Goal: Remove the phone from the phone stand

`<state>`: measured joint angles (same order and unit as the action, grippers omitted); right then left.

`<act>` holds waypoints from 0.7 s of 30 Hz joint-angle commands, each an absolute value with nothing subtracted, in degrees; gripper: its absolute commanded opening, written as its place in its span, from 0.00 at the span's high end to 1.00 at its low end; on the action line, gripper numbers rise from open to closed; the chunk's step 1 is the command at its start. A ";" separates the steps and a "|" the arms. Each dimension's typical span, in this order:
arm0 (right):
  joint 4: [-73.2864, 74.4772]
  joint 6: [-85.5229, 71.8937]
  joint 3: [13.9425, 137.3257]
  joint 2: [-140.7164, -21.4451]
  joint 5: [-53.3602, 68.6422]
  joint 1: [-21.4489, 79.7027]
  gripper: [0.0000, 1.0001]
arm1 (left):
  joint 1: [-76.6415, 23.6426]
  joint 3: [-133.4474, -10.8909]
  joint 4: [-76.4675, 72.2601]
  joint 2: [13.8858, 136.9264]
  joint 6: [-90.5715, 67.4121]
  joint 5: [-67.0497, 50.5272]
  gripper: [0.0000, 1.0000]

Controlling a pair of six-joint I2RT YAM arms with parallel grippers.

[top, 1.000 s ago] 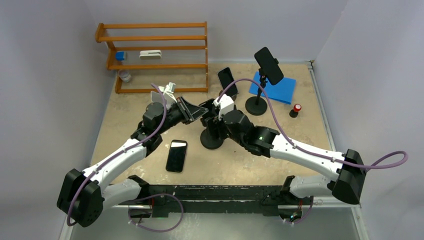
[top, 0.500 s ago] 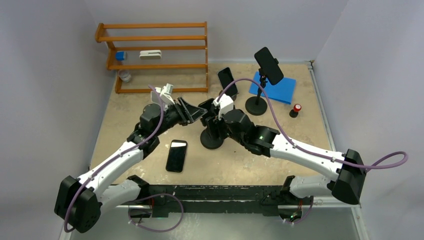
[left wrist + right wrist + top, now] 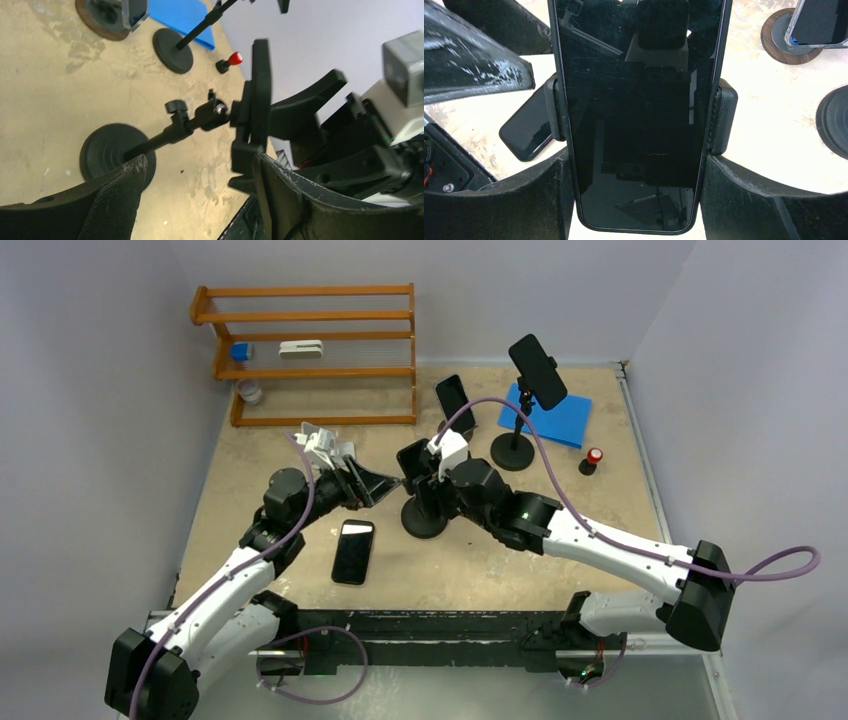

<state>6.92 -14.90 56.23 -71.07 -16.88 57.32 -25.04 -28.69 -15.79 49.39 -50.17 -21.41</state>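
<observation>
Right wrist shows phone (image 3: 639, 115), seemingly upright in phone stand (image 3: 724, 120), screen camera-facing.

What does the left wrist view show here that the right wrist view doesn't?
Only left wrist: the stand base and stem side-on, a red-capped item, the blue mat. Only right wrist: the phone face-on, the right end effector closed on its lower edges, a second phone lying flat. Both: that phone held in the stand's clamp.

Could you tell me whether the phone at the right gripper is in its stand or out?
In: the stand's side clamps grip both edges of the phone in the right wrist view.
</observation>
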 commanded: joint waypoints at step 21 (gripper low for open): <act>2.95 -14.50 55.86 -67.38 -15.76 56.94 1.00 | -24.27 -23.85 -38.75 54.21 -52.60 -38.81 0.24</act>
